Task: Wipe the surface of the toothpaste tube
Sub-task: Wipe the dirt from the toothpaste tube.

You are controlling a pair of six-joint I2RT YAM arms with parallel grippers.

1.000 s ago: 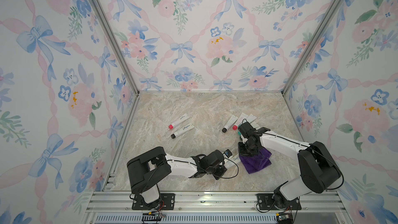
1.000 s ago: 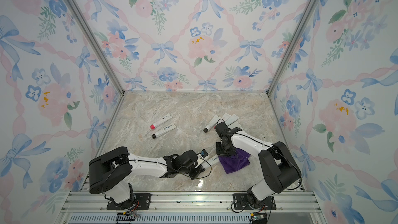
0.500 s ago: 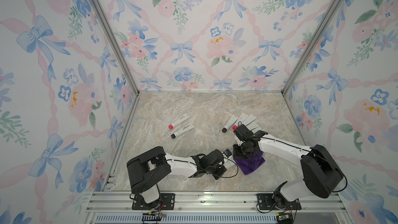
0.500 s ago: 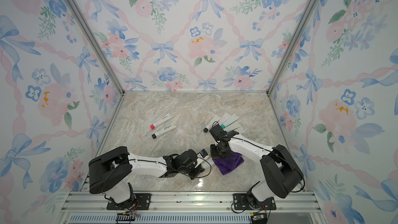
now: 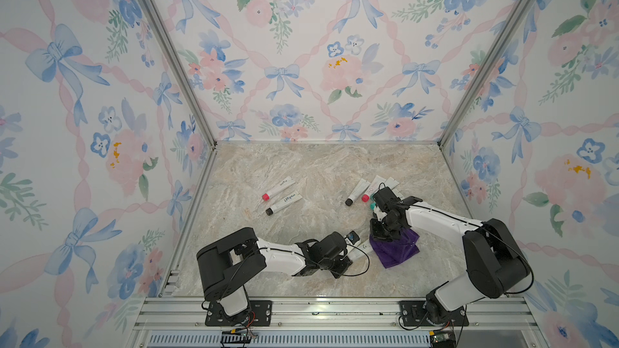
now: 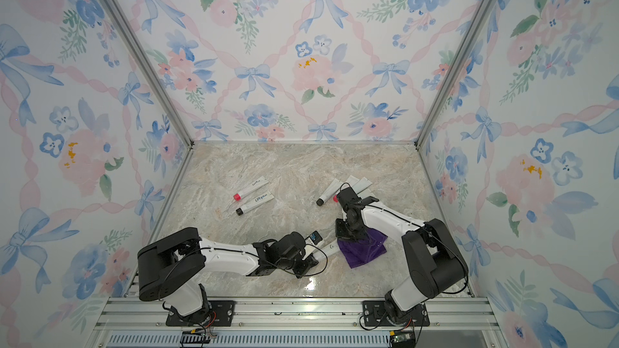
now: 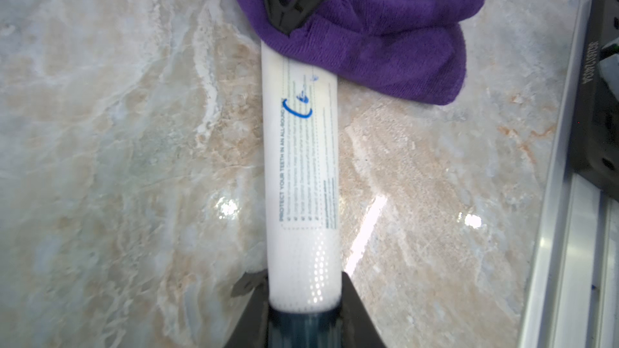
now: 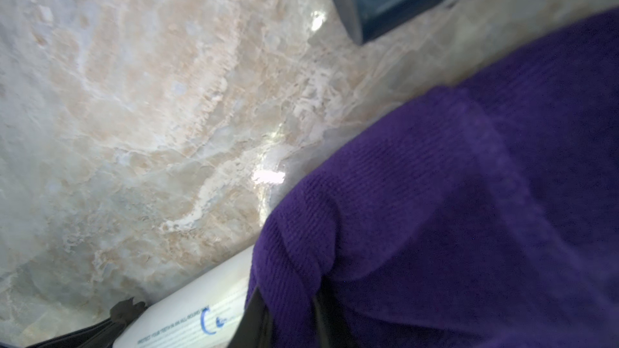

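**Top views.** In both top views the toothpaste tube lies flat on the tabletop, at about 5 o'clock from the tabletop's centre. Its cap end points to 8 o'clock. The left fingers are closed at that end. The purple cloth lies over the tube's 2 o'clock end. The right fingers come down onto the cloth's 10 o'clock corner; how far they are closed cannot be read here. A red-capped tube and a black-capped tube lie side by side at 10 o'clock, well apart from the work. A cluster of further tubes lies at 2 o'clock, just beside the right arm.

**Left wrist view.** The left fingers are clamped tight on the tube's dark blue cap. The white body carries a blue pen mark. The far end is covered by the cloth, into which a black right finger presses.

**Right wrist view.** The right fingers are drawn together, pinching a fold of the cloth. The cloth touches the tube beside the pen mark. The picture is blurred.
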